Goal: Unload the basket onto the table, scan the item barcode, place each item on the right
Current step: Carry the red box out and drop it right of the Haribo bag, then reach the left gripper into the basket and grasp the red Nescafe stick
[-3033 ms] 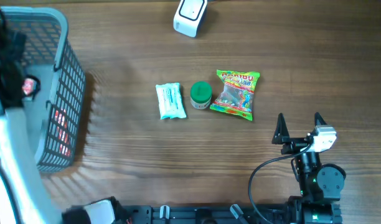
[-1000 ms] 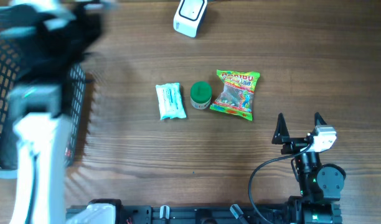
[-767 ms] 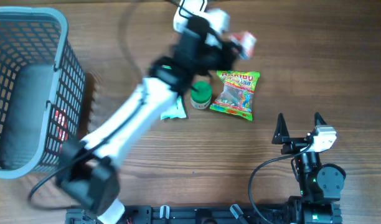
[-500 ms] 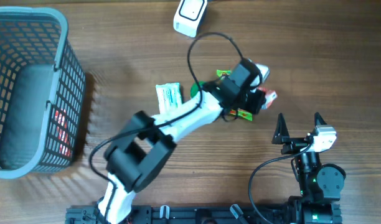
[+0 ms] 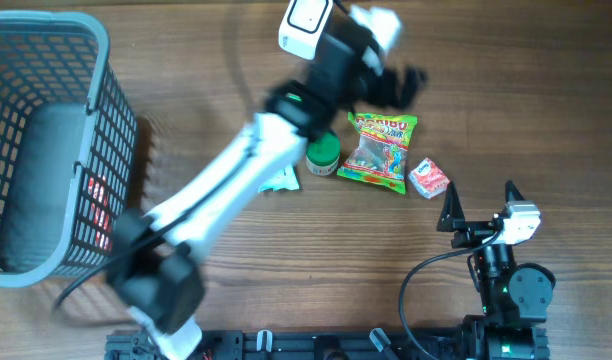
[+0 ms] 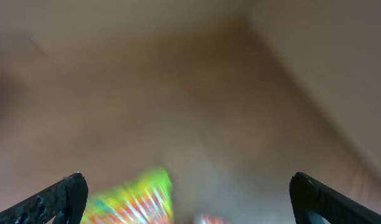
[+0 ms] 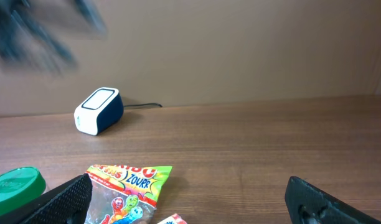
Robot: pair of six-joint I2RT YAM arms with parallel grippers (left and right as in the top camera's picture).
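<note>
Swinging away since half a second ago, the left arm has left the box (image 5: 429,178) behind: then the box sat clamped in the left claw (image 6: 187,183) over the bag (image 5: 378,150), and it lies on the table now, just beside the bag's near right corner, with nothing on it. The arm itself has gone from above the bag to the far side of it, blurred, its wrist next to the scanner (image 5: 301,22). The right arm has not shifted.

By count: one box, red and white; one bag, bright green; one green lid (image 5: 323,150) touching or nearly touching the bag's left edge; one pale pack (image 5: 284,180) further left of the bag, mostly under the left arm; one scanner far beyond the bag; one basket (image 5: 108,150) well to the bag's left, with something red showing through its mesh; two arms.

The left claw is released, its fingers at the two edges of its wrist view, wide apart, gripping nothing; only a smear of the bag shows below. The right claw (image 5: 481,190) stands spread wide too, near the bag's right corner on the robot's side, just past the box, touching nothing
</note>
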